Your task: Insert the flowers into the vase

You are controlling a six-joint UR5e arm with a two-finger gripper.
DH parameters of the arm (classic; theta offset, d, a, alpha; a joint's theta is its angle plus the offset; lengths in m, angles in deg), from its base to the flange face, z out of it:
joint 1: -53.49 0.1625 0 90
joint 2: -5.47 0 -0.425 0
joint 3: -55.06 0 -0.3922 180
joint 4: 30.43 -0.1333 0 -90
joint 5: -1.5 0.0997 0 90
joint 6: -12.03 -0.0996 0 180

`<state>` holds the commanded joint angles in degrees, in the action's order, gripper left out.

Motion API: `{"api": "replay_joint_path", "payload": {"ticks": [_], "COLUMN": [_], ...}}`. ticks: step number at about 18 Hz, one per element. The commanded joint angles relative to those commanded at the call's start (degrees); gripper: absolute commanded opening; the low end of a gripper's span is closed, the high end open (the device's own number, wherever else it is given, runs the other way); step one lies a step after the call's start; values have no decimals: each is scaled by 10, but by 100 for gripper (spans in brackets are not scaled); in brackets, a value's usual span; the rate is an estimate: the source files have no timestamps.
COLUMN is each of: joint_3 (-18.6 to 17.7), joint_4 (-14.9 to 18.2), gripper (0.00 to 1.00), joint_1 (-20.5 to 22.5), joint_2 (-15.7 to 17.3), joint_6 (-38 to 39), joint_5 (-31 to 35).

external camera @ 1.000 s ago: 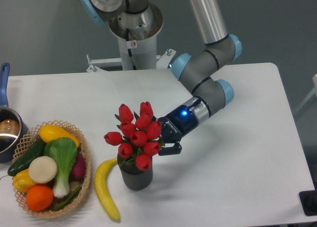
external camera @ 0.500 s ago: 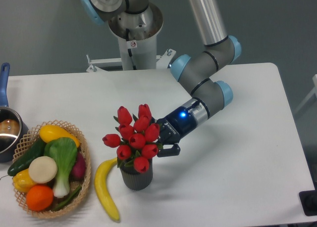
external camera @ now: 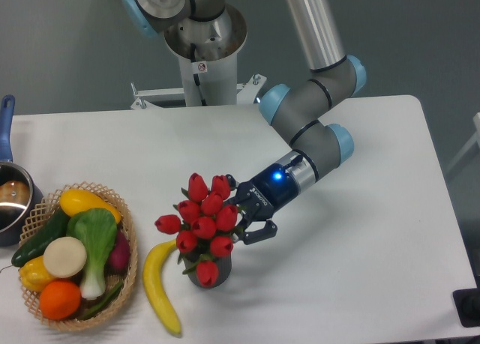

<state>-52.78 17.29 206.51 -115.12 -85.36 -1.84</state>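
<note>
Your pincer (external camera: 244, 218) sits hard against the right flank of the flowers (external camera: 202, 222), its dark fingers reaching in among the leaves just under the red buds; they look parted around the bunch, but whether they grip the stems you cannot tell from this view. The vase (external camera: 213, 275) stands directly below and slightly left of the pincer, mostly hidden under the tulips, with only its grey ribbed lower wall showing. The bunch's stems run roughly straight down from the pincer into the vase mouth, so the insertion looks close to finished. The coming move turns on that vertical line: any pull-away should go back along the arm, up and to the right, without dragging the buds sideways. A banana (external camera: 156, 284) lies just left of the vase
</note>
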Motion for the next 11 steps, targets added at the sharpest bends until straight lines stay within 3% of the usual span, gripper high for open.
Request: {"api": "replay_joint_path", "payload": {"ticks": [2, 4, 7, 11], "joint_3": [-1, -4, -21, -28], "joint_4": [0, 0, 1, 1], "gripper": [100, 100, 100, 100], "joint_1": [2, 9, 29, 53], "joint_2": [3, 4, 32, 64], "joint_6": [0, 4, 9, 26], "joint_5": [0, 0, 17, 89]}}
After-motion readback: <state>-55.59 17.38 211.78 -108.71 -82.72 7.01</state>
